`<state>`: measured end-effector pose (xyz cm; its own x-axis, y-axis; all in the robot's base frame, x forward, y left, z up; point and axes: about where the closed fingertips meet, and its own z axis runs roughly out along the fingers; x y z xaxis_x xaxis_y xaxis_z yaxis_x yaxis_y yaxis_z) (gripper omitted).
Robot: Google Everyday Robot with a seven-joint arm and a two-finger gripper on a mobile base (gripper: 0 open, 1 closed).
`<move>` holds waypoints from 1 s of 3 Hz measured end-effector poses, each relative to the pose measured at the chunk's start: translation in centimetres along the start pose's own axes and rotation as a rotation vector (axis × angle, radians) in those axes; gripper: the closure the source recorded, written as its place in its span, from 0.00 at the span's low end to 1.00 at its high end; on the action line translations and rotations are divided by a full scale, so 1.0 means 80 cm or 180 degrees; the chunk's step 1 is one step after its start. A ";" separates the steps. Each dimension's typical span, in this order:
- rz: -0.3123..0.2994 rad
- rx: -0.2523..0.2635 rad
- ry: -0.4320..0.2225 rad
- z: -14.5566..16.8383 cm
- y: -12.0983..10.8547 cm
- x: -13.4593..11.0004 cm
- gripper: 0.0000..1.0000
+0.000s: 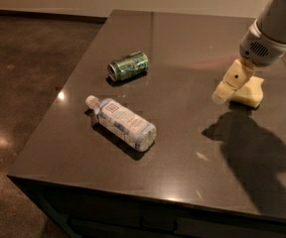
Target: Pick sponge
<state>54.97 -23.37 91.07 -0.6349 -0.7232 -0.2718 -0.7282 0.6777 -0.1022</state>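
The sponge [251, 91] is a small pale yellow-cream foam block lying on the dark tabletop [182, 43] at the right. My gripper [223, 94] hangs from the grey-white arm [272, 29] that comes in from the upper right. It is well above the table, just left of the sponge and partly in front of it, and hides the sponge's left side. It does not touch the sponge.
A green can [128, 66] lies on its side left of centre. A clear plastic bottle [123, 122] with a white cap lies on its side nearer the front. The table's front and left edges drop to a brown floor [24, 83].
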 end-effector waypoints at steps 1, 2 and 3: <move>0.0235 0.0007 0.0000 0.016 -0.018 -0.006 0.00; 0.0531 0.0101 0.0015 0.032 -0.041 -0.010 0.00; 0.0875 0.0268 0.0113 0.043 -0.066 -0.005 0.00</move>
<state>59.94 -26.21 88.38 -0.8152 -0.5140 -0.2669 -0.5044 0.8565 -0.1090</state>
